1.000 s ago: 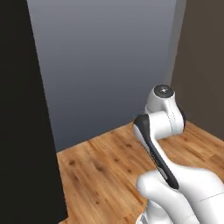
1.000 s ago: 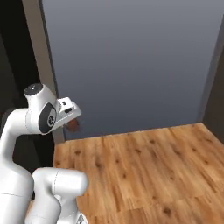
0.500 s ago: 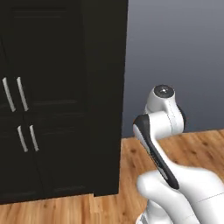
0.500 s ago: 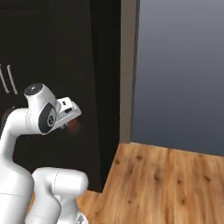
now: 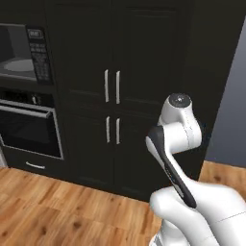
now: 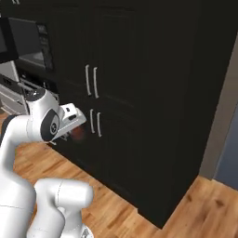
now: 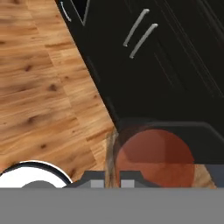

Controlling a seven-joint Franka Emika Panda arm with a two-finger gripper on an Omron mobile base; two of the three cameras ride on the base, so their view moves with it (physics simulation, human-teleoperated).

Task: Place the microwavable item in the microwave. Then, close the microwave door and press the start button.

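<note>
Your gripper point(image 6: 76, 133) has its jaws clamped narrowly on the microwavable item point(image 7: 154, 156), the reddish-brown cup, with only its thin rim between the fingertips, held out in front of the tall black cabinets point(image 5: 144, 72); the wooden floor point(image 7: 39, 100) lies below the jaws. The microwave point(image 5: 26, 55) stands well off to the jaws' left, above the oven point(image 5: 29, 127); its door point(image 6: 5, 39) is swung open at the far left.

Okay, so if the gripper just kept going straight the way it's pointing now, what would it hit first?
Most likely the wooden floor at the foot of the tall black cabinet; depth is unclear. The gripper, shut on the small reddish-brown cup, points down at that spot.
</note>
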